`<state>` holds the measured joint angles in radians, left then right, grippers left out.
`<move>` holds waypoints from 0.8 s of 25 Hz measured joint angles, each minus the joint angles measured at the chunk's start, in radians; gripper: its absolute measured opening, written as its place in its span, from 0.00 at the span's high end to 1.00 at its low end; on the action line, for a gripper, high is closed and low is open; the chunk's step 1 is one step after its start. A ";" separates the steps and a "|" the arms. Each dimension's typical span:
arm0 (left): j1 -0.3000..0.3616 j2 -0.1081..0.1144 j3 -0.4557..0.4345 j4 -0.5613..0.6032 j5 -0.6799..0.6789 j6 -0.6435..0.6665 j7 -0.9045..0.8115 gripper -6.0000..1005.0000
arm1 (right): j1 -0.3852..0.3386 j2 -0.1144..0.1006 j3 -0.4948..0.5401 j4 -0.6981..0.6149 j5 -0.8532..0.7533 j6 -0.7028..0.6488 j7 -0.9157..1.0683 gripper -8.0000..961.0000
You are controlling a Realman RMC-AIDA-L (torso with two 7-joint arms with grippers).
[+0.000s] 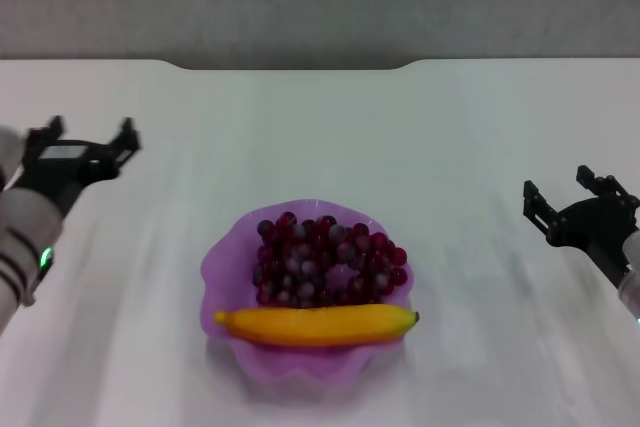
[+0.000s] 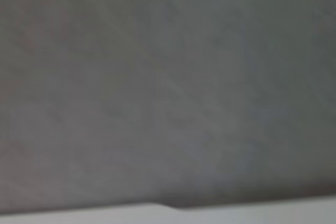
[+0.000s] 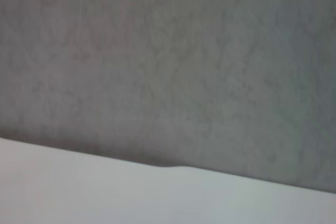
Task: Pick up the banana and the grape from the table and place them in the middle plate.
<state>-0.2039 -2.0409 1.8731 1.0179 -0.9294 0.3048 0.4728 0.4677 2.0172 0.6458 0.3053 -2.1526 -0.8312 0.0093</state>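
The purple scalloped plate (image 1: 225, 267) sits on the white table (image 1: 450, 147) at the near middle. The bunch of dark red-purple grapes (image 1: 325, 262) lies in it, and the yellow banana (image 1: 315, 324) lies across its near side, dark tip to the right. My left gripper (image 1: 90, 137) is open and empty, raised at the far left, well away from the plate. My right gripper (image 1: 565, 192) is open and empty at the far right. Both wrist views show only the grey wall and the table's far edge.
The table's far edge has a notch (image 1: 295, 65) with a grey wall behind it; the edge also shows in the left wrist view (image 2: 168, 205) and the right wrist view (image 3: 168, 166).
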 joint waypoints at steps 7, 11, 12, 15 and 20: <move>-0.022 0.003 0.174 -0.316 0.019 0.507 -0.303 0.11 | -0.003 0.001 0.000 -0.004 0.002 -0.021 0.005 0.22; -0.074 -0.002 0.225 -0.528 0.038 0.687 -0.518 0.11 | -0.003 0.001 0.004 0.000 0.007 -0.021 0.005 0.22; -0.091 -0.003 0.235 -0.577 0.037 0.709 -0.565 0.11 | -0.003 0.001 0.006 0.000 0.008 -0.021 0.005 0.22; -0.132 -0.004 0.243 -0.680 0.031 0.717 -0.672 0.11 | -0.003 0.001 0.011 -0.002 0.010 -0.024 0.006 0.22; -0.148 -0.004 0.243 -0.741 0.030 0.714 -0.745 0.11 | -0.013 0.001 0.016 -0.007 0.012 -0.074 0.007 0.22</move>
<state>-0.3520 -2.0448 2.1158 0.2766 -0.8996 1.0186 -0.2718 0.4546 2.0185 0.6621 0.2982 -2.1401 -0.9052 0.0165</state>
